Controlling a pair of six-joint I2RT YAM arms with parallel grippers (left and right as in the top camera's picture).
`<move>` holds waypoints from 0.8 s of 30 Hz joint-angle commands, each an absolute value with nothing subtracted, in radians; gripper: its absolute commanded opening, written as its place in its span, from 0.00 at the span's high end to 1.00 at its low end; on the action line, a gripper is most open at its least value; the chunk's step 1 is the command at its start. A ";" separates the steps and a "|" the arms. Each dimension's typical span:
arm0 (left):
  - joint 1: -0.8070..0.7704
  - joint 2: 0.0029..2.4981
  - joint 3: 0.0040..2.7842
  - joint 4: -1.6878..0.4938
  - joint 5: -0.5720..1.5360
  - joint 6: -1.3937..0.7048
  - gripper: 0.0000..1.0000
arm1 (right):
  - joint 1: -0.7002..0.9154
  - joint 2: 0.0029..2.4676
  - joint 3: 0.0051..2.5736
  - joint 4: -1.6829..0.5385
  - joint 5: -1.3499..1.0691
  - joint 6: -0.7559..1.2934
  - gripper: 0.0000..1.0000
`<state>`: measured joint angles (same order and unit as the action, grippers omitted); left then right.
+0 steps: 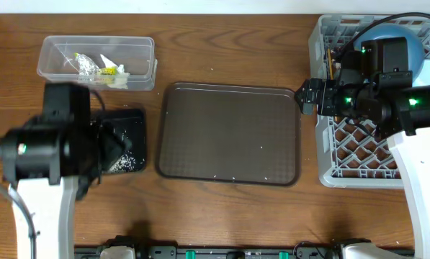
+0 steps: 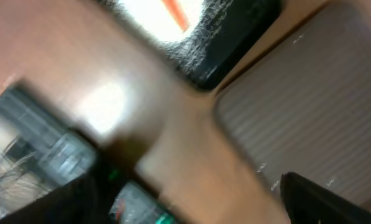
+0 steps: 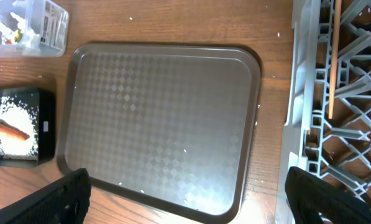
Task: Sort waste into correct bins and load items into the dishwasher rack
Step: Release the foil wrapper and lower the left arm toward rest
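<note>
1. Carrot point(image 3: 8, 130) and rice point(image 3: 17, 144) lie in the black tray point(image 1: 133, 122) at the left of the worktop. The crumpled foil point(image 1: 85, 65) and wrapper point(image 1: 112, 70) sit in the clear tub point(image 1: 56, 49) behind it.
2. My left gripper point(image 2: 185, 198) hangs over that tray, fingers apart with nothing between them, though its view is smeared. I judge the drop done, so I would raise straight up before swinging away, to avoid clipping the tray rim and scattering rice.
3. My right gripper point(image 3: 185, 200) hovers at the left edge of the rack point(image 1: 326, 176), fingers spread wide and empty. Chopsticks point(image 3: 333, 56) lie in the rack.
4. Between the arms, the brown serving tray point(image 1: 229, 133) holds only a few stray grains point(image 3: 185, 150). I reckon they are too small to pinch, so tipping that tray toward the black one would suit better.
5. For that I would take one rim gently and keep the other arm well clear.
</note>
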<state>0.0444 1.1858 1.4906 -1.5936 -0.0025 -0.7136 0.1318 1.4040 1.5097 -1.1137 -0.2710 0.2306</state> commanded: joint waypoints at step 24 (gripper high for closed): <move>0.047 1.051 1.475 -1.689 0.036 -0.623 0.02 | 0.138 1.388 1.512 -1.115 -0.266 0.231 0.01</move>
<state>0.0441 1.0737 1.4830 -1.6115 0.0055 -0.6720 0.1318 1.4040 1.5097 -1.1141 -0.2710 0.2306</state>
